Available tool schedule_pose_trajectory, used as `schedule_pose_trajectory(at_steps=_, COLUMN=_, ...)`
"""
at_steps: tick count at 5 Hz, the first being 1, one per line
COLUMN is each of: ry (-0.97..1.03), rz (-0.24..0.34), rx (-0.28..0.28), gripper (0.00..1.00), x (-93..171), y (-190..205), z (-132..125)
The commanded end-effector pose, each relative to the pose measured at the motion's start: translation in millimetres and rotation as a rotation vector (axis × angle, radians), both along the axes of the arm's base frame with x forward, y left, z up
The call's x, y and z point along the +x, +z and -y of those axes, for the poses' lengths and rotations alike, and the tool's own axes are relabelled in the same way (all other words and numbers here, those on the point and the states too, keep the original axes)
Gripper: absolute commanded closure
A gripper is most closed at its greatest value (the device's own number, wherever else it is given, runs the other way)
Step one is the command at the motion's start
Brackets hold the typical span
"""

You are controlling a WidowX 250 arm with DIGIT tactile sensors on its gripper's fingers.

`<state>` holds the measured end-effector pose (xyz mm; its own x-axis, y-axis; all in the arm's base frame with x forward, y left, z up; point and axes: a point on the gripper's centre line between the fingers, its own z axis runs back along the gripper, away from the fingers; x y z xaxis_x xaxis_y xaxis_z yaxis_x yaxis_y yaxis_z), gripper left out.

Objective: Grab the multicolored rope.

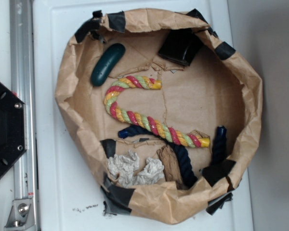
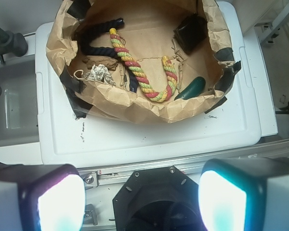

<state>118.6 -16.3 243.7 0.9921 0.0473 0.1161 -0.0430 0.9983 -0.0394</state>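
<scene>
A white plastic table top (image 1: 62, 183) carries a crumpled brown paper basin (image 1: 241, 91) with black-taped rim, walls folded up all round. On its floor, near the middle, lies the thick twisted multicolored rope (image 1: 135, 118) of red, yellow and pale green strands, bent into a hook, both yellow-bound ends pointing the same way. A dark navy blue rope (image 1: 185, 166) lies just beside its long leg and passes under it at one point. A dark green oblong capsule-shaped object (image 1: 107, 63), a black square box (image 1: 179, 46) and a wad of grey-white crumpled paper (image 1: 135, 169) sit near the walls.

The gripper (image 2: 142, 192) is seen only in the wrist view, well apart from the basin, fingers (image 2: 48, 197) spread wide with nothing between them.

Judgement: the approach step has not begun. The next move calls for travelling over the rim, descending onto the rope's bend or upper leg, clear of the navy rope.
</scene>
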Motion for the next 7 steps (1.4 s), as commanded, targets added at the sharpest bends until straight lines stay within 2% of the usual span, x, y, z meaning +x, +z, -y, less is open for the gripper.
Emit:
schedule_pose_trajectory(at_steps=1, ry=0.000, rz=0.000, rx=0.000, gripper=0.00, x=0.0, y=0.0, z=0.0)
schedule_pose_trajectory(at_steps=2, ry=-0.032, rz=0.081, rx=0.034, gripper=0.00, x=50.0, y=-10.9, z=-8.1)
schedule_pose_trajectory(at_steps=3, ry=-0.144, rz=0.117, rx=0.004, gripper=0.00, x=100.8, y=-40.5, z=-7.8)
schedule_pose_trajectory(at_steps=4, ry=-0.230, rz=0.086, rx=-0.101, gripper=0.00, x=149.9, y=-92.4, z=-2.2)
schedule_pose_trajectory(at_steps=5, ry=-0.317, rz=-0.049, rx=-0.072, gripper=0.00, x=141.2, y=-148.3, z=6.5)
schedule_pose_trajectory(at_steps=6, ry=-0.328, rz=-0.053, rx=-0.091, gripper=0.00, x=143.5, y=-160.7, z=12.2)
schedule_pose_trajectory(at_steps=7, ry=-0.344, rz=-0.109, rx=-0.137, gripper=0.00, x=152.4, y=-171.1, z=23.4)
